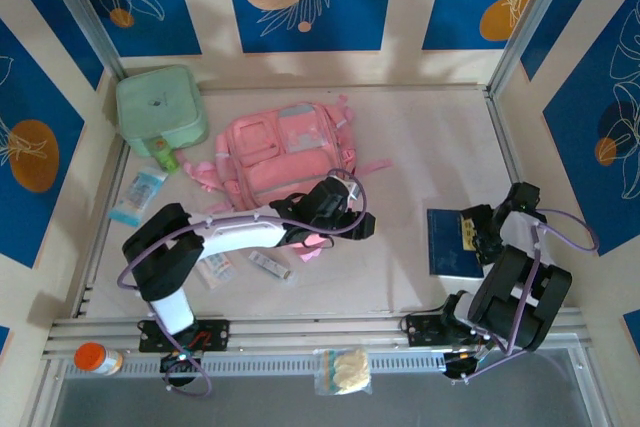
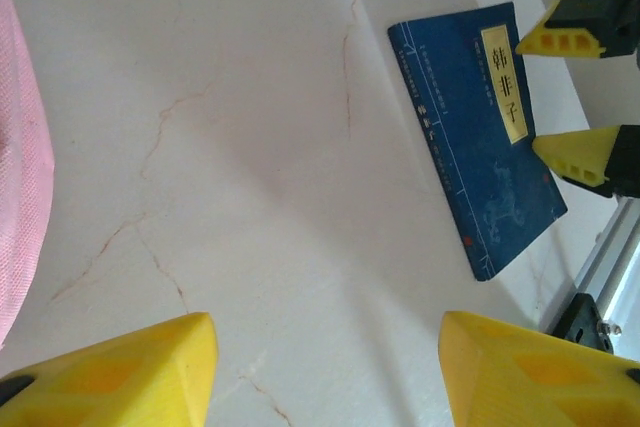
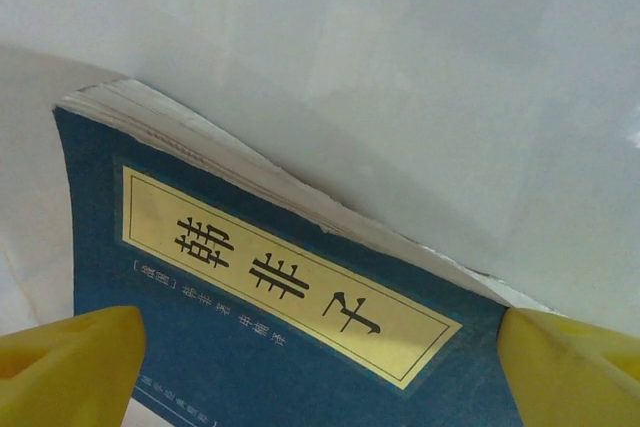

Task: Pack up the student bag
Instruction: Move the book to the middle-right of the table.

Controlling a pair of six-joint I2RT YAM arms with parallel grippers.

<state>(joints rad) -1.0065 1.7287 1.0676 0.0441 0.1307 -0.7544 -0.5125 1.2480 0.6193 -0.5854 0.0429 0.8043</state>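
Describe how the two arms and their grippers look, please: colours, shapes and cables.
Both arms have black, blocky joints. The left arm has a white tubular link; the right arm shows a smaller white part. A thin lilac cable loops along each. The left gripper and right gripper each carry two yellow, wedge-shaped fingers with moulded recesses.

Bright, even light; soft shadows.

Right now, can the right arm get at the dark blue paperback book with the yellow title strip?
Probably yes. The right gripper hangs right over the dark blue paperback book, jaws open either side of its title end. Nothing lies on the book.
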